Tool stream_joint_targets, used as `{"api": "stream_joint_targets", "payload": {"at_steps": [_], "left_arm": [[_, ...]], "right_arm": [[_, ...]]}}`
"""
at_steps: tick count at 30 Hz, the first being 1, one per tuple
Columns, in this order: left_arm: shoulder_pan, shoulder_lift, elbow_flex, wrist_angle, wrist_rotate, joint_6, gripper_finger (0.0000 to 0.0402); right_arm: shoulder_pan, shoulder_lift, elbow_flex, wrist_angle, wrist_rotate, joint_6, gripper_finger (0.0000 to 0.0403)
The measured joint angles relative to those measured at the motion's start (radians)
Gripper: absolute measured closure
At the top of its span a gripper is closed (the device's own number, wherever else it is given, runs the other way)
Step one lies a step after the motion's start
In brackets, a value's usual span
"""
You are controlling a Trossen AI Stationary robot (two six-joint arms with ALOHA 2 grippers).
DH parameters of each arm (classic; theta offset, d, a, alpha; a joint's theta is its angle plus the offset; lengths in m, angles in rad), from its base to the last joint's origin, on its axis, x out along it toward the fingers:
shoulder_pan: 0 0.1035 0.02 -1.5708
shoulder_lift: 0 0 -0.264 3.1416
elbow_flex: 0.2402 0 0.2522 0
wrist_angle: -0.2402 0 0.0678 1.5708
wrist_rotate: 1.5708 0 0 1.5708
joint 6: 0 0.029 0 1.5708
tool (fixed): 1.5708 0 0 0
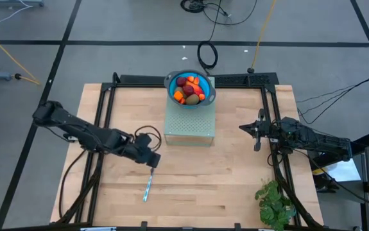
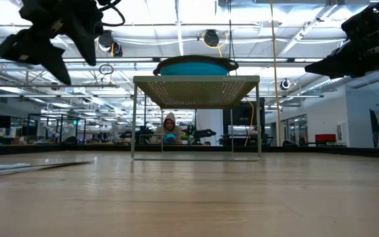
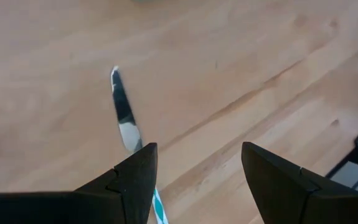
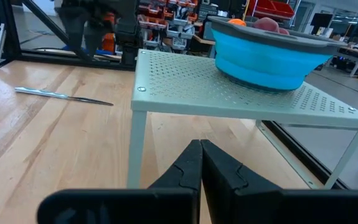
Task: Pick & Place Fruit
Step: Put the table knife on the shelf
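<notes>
1. The fruit (image 1: 190, 89) sits piled in a blue bowl (image 1: 172, 86) on the perforated stand (image 1: 189, 127).
2. The left end effector (image 1: 152, 160), fingers spread and empty, hovers beside the stand, over the knife (image 1: 148, 186) lying on the tabletop (image 1: 223, 179).
3. The right end effector (image 1: 257, 130), fingers pressed together, hangs on the stand's opposite side.

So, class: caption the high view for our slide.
Toy fruit fills a blue bowl on a perforated stand; the left arm moves while the right waits.

A large open robotics lab: ceiling strip lights (image 2: 176, 29), distant workstations, floor cables (image 1: 219, 13).
</notes>
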Motion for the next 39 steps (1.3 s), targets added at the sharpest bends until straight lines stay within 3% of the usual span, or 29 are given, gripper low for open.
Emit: {"api": "stream_joint_targets", "payload": {"at_steps": [30,39], "left_arm": [[-0.305,0.224,0.001,0.069,-0.021,-0.6,0.0169],[-0.345,0.343,0.14,-0.077,-0.013,-0.66,0.0169]], "right_arm": [[0.0,0.0,0.0,0.0,-0.001,0.0,0.0403],[0.0,0.0,0.0,0.013,0.001,0.0,0.0403]]}}
